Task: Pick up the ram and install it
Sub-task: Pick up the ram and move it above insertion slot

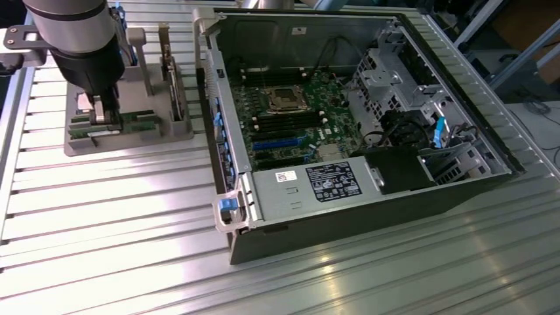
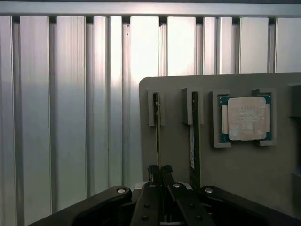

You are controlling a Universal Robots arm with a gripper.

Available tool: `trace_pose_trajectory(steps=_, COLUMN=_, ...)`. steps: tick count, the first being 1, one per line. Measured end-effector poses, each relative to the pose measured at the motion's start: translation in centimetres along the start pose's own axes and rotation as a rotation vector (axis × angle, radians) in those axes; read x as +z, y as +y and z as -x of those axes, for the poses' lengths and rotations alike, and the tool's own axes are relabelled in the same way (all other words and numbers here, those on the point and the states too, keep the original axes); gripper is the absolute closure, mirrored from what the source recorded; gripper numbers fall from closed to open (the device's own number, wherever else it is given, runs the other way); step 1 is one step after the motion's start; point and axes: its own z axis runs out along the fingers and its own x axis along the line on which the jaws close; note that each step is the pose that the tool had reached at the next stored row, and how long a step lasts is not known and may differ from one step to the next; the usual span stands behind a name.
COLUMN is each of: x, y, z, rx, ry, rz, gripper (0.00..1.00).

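My gripper (image 1: 103, 113) is down on the grey holder tray (image 1: 166, 134) at the exterior view's left. In the wrist view, the fingertips (image 2: 153, 170) are pressed together on the thin top edge of the ram (image 2: 158, 136), a narrow green stick standing on edge in a slot of the tray. The gripper (image 2: 160, 170) is shut on it, and the ram (image 1: 136, 121) still sits in its slot. A second green stick (image 2: 194, 141) stands in the neighbouring slot.
A square silver processor (image 2: 245, 117) rests in a pocket of the tray. A larger card (image 1: 175, 85) stands upright in the tray. The open computer case (image 1: 490, 157) lies to the exterior view's right, its motherboard (image 1: 289, 125) exposed. Everything rests on a ribbed aluminium table (image 1: 114, 216).
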Motion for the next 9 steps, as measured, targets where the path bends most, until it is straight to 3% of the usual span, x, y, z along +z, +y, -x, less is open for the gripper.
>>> trace_pose_trajectory(steps=9, x=-0.94, y=0.03, z=0.0, rx=0.0, ry=0.0, rz=-0.0001, gripper=0.88)
